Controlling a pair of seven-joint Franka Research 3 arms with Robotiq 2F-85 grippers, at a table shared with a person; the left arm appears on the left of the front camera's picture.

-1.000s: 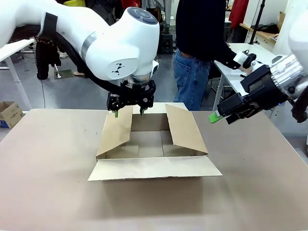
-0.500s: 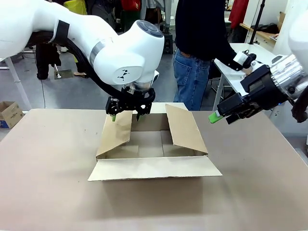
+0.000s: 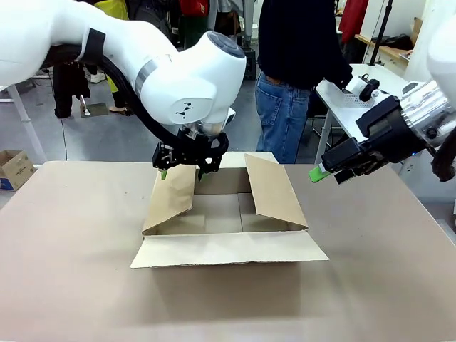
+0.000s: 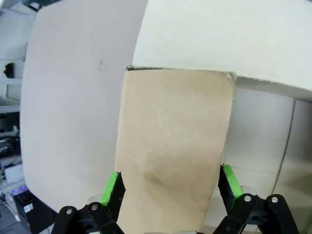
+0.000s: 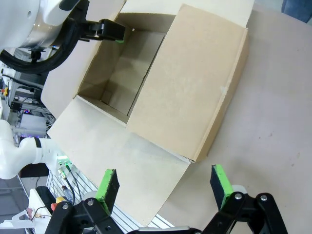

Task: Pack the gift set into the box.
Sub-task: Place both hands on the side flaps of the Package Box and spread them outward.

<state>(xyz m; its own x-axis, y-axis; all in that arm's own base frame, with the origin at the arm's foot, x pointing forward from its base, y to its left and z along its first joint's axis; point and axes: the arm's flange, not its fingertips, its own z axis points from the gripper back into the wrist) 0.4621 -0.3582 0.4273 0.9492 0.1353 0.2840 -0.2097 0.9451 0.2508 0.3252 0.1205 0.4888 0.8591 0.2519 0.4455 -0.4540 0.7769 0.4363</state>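
The left hand [image 3: 183, 171] hangs released at the far end of the box's left flap [image 3: 171, 198]. In its wrist view the spread green pads [image 4: 112, 187] sit either side of the flap, though I cannot tell whether either pad touches the cardboard. The right hand [image 3: 325, 174] is also released and holds nothing, hovering above the desk [image 3: 71, 271] just to the right of the box [image 3: 224, 214]. The box sits mid-desk with its near flap [image 3: 228, 251] lying flat. Its left flap and right flap [image 3: 274, 191] both stand up and lean in over the opening. The gift set [image 3: 358, 92] is not yet in play: it rests on a white side table [image 3: 388, 75] beyond the right arm, with the person's hand [image 3: 348, 80] at it. The step in hand looks to be clearing the opening, since the set is only a little smaller than the box and leaning flaps would catch it. To do this well, the left hand should pinch the flap's top edge lightly or press its inner face, then swing it outward along the fold line, not dragging sideways, so the light carton does not slide. The right hand would do best to fold its flap out in the same way, or steady the wall. Creasing each flap past upright should keep it from springing back.
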